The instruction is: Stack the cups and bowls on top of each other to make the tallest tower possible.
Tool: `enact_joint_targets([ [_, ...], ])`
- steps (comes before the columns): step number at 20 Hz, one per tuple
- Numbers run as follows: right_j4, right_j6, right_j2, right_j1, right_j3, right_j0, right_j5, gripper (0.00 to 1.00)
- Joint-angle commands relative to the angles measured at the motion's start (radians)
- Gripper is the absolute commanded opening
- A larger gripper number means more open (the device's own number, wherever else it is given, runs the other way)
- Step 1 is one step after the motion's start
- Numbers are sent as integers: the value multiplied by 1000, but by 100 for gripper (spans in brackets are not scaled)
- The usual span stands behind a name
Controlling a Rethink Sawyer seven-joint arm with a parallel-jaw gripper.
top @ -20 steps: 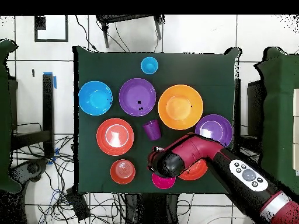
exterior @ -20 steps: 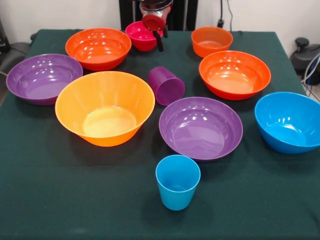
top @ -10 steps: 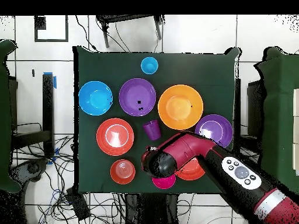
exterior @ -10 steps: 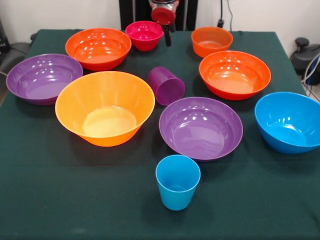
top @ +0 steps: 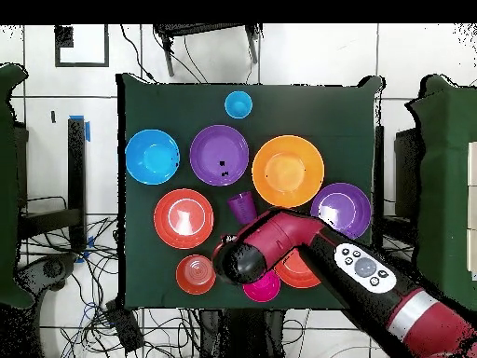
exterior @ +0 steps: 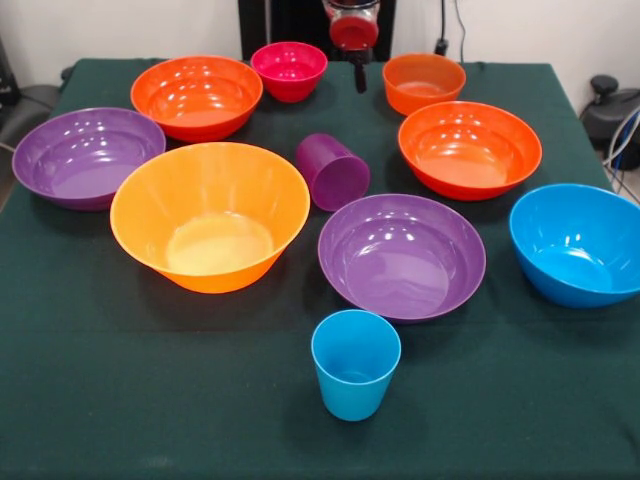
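My gripper (exterior: 358, 68) hangs at the table's far edge, over the gap between the small magenta bowl (exterior: 289, 70) and the small orange bowl (exterior: 423, 82), holding nothing that I can see. A purple cup (exterior: 333, 171) appears to lie on its side mid-table. The light blue cup (exterior: 355, 362) stands upright at the front. All bowls sit apart and upright: two red-orange bowls (exterior: 197, 95) (exterior: 469, 148), two purple bowls (exterior: 87, 155) (exterior: 402, 254), a big orange bowl (exterior: 210, 213), a blue bowl (exterior: 577, 243) and the small magenta and orange bowls. Overhead, the arm (top: 279, 244) covers parts of the magenta bowl (top: 262, 287) and one red-orange bowl (top: 296, 272).
A dark green cloth (exterior: 150, 400) covers the table. Cables and dark chairs (top: 19, 186) stand around it on the tiled floor.
In the front view the gripper has slid right, from over the magenta bowl to the gap beside the small orange bowl. No cup or bowl has moved.
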Motion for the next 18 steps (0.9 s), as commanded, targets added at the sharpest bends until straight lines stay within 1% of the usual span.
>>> enact_joint_targets([
  [1,-26,-90,-22,30,-14,96,51,100],
  [5,-6,-44,-18,12,1,147,47,100],
  [10,38,-12,-1,-27,11,197,48,100],
  [13,65,2,4,-43,9,229,49,100],
  [18,122,-13,19,-77,-4,255,61,100],
])
